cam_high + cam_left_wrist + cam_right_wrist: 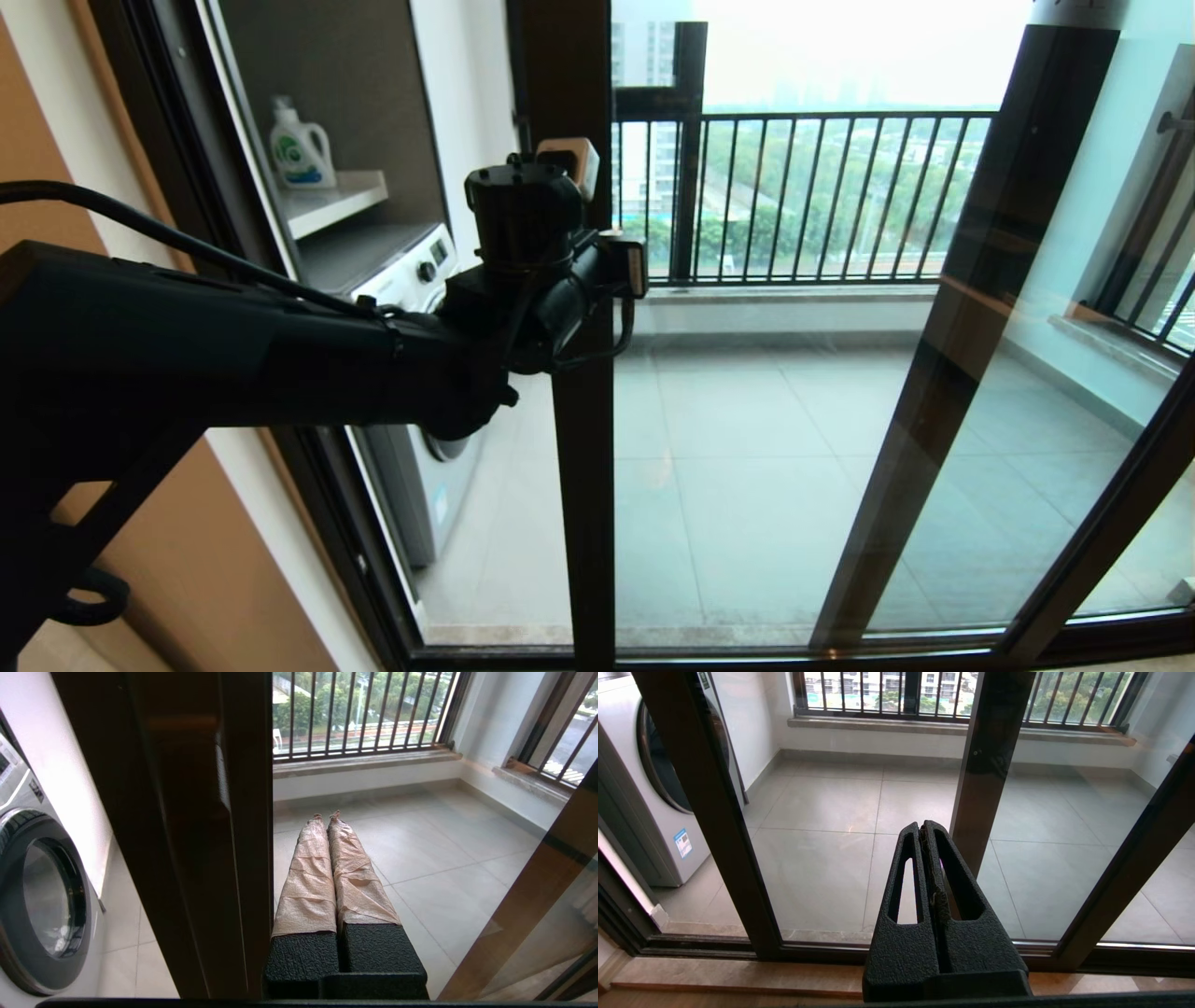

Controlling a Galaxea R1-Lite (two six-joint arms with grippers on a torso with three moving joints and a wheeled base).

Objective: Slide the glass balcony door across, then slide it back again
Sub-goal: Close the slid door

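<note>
The glass balcony door (583, 485) shows as a dark brown upright with clear glass, standing in the middle of the head view. My left arm reaches in from the left at mid height. The left gripper (627, 269) is shut and holds nothing. In the left wrist view its tape-wrapped fingers (308, 872) lie right beside the upright (187, 835), along the side facing the balcony railing. A slim raised strip (223, 770) runs down that upright. The right gripper (924, 828) is shut and empty, low in front of the door's bottom rail (714, 945).
A second brown upright (971, 280) leans through the right half of the head view, with tinted glass beyond it. A washing machine (420, 467) and a shelf with a detergent bottle (301, 149) stand beyond the open gap on the left. Black railing bars (794, 196) close the tiled balcony.
</note>
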